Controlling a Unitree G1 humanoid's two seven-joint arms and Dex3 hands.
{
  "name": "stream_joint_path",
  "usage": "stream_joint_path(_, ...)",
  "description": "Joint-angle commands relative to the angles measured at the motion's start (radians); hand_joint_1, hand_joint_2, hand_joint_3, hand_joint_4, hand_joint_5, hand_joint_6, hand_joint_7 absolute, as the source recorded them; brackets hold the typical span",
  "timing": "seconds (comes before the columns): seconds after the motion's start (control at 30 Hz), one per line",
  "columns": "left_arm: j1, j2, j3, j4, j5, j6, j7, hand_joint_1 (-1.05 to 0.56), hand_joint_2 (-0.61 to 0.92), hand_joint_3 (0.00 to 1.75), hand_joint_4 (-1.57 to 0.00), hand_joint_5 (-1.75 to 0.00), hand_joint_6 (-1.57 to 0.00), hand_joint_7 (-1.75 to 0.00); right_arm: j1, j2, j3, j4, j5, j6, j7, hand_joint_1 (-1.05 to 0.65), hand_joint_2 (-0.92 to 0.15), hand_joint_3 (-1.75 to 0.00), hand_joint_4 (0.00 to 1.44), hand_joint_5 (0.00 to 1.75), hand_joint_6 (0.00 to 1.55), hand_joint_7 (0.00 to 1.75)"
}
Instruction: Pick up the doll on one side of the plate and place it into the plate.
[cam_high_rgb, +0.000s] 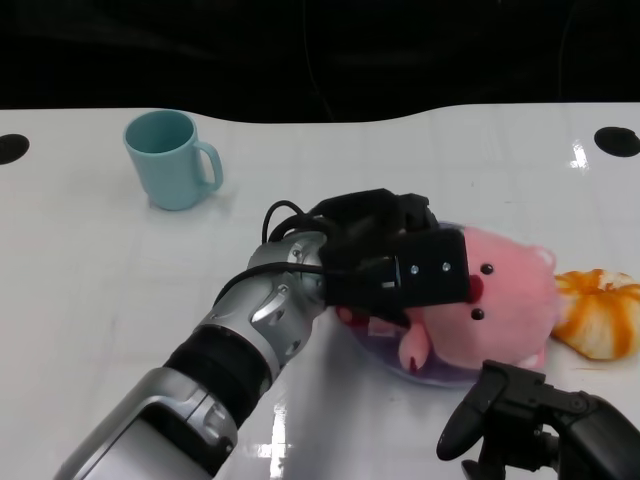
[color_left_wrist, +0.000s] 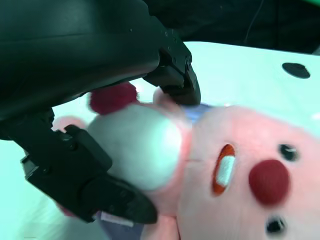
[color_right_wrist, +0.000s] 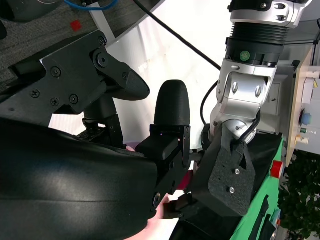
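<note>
White tabletop (cam_high_rgb: 90, 290) is filling most of the head view, with black darkness running along the top edge of the frame. Right of centre, the pink doll (cam_high_rgb: 500, 300) is lying in the plate (cam_high_rgb: 385, 355), whose purplish rim is only peeking out beneath it. The left hand (cam_high_rgb: 390, 255) is reaching in from the lower left and covering the doll's left end, its fingers (color_left_wrist: 90, 192) opening around the doll's white belly, as the left wrist view is showing close up. The doll's red nose and black eyes are facing the camera there.

At the lower right corner of the head view, the right hand (cam_high_rgb: 520, 410) is hovering just below the plate, holding nothing, its fingers (color_right_wrist: 172, 102) standing apart.

An orange-and-white object (cam_high_rgb: 600, 310) is resting at the right edge, just beside the doll. A teal mug (cam_high_rgb: 170, 158) is standing in the upper left, well apart from the plate.
</note>
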Motion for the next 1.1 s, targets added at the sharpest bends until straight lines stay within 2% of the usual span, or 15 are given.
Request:
stream_joint_path(0.03, -0.002, 0.024, -0.036, -0.036, 0.041, 0.004, -0.008, -0.87, 0.92, 0.33, 0.00, -0.06, -0.06, -0.01, 0.005, -0.004, -0.005, -0.011, 0.005, -0.003, -0.001, -0.17, -0.57, -1.06, 0.63, 1.68, 0.57, 1.40)
stream_joint_path(0.17, 0.009, 0.040, -0.050, -0.077, 0.050, 0.003, -0.030, -1.02, 0.92, 0.48, 0.00, 0.00, 0.00, 0.00, 0.004, -0.004, -0.003, -0.004, 0.005, -0.010, 0.001, -0.17, -0.56, -1.06, 0.64, 1.67, 0.57, 1.40)
stream_joint_path(0.3, 0.015, 0.059, -0.055, -0.123, 0.053, 0.005, -0.050, -1.05, 0.92, 0.57, 0.00, 0.00, 0.00, 0.00, 0.006, -0.003, -0.004, 0.000, 0.007, -0.019, 0.002, -0.16, -0.57, -1.07, 0.64, 1.68, 0.57, 1.39)
stream_joint_path(0.57, 0.083, 0.132, -0.015, -0.313, 0.024, -0.001, -0.081, -1.02, 0.92, 0.55, 0.00, 0.00, -0.01, -0.01, 0.007, -0.005, -0.019, 0.001, 0.023, -0.018, 0.009, -0.17, -0.60, -1.03, 0.62, 1.69, 0.56, 1.39)
stream_joint_path(0.67, 0.146, 0.157, 0.031, -0.398, -0.016, -0.022, -0.066, -0.93, 0.92, 0.45, -0.08, -0.05, -0.07, -0.04, 0.008, -0.005, -0.023, 0.004, 0.023, -0.024, 0.012, -0.17, -0.60, -1.03, 0.62, 1.69, 0.56, 1.39)
stream_joint_path(0.7, 0.177, 0.162, 0.058, -0.424, -0.041, -0.043, -0.048, -0.87, 0.92, 0.37, -0.12, -0.09, -0.12, -0.06, 0.007, -0.005, -0.024, 0.004, 0.024, -0.024, 0.013, -0.17, -0.60, -1.03, 0.62, 1.69, 0.56, 1.39)
stream_joint_path(0.77, 0.244, 0.168, 0.113, -0.482, -0.095, -0.075, -0.023, -0.74, 0.92, 0.23, -0.05, -0.49, -0.22, -0.11, 0.007, -0.006, -0.027, 0.001, 0.027, -0.018, 0.015, -0.18, -0.60, -1.03, 0.62, 1.69, 0.56, 1.39)
stream_joint_path(0.8, 0.271, 0.170, 0.134, -0.506, -0.116, -0.085, -0.018, -0.69, 0.92, 0.20, -0.04, -0.62, -0.27, -0.14, 0.007, -0.006, -0.028, 0.001, 0.028, -0.017, 0.017, -0.19, -0.60, -1.03, 0.62, 1.69, 0.56, 1.39)
stream_joint_path(0.9, 0.345, 0.167, 0.196, -0.583, -0.189, -0.091, -0.023, -0.63, 0.92, 0.19, -0.08, -0.74, -0.35, -0.17, 0.006, -0.007, -0.028, 0.001, 0.032, -0.016, 0.019, -0.19, -0.60, -1.03, 0.62, 1.70, 0.55, 1.40)
stream_joint_path(1.0, 0.414, 0.165, 0.254, -0.642, -0.282, -0.131, -0.033, -0.52, 0.92, 0.17, -0.17, -0.99, -0.47, -0.24, 0.004, -0.008, -0.025, -0.002, 0.032, -0.007, 0.019, -0.19, -0.60, -1.04, 0.62, 1.70, 0.56, 1.40)
stream_joint_path(1.1, 0.481, 0.167, 0.299, -0.711, -0.359, -0.138, -0.050, -0.48, 0.92, 0.16, -0.24, -1.08, -0.54, -0.28, 0.001, -0.007, -0.023, 0.000, 0.031, -0.012, 0.018, -0.18, -0.59, -1.04, 0.63, 1.70, 0.56, 1.40)
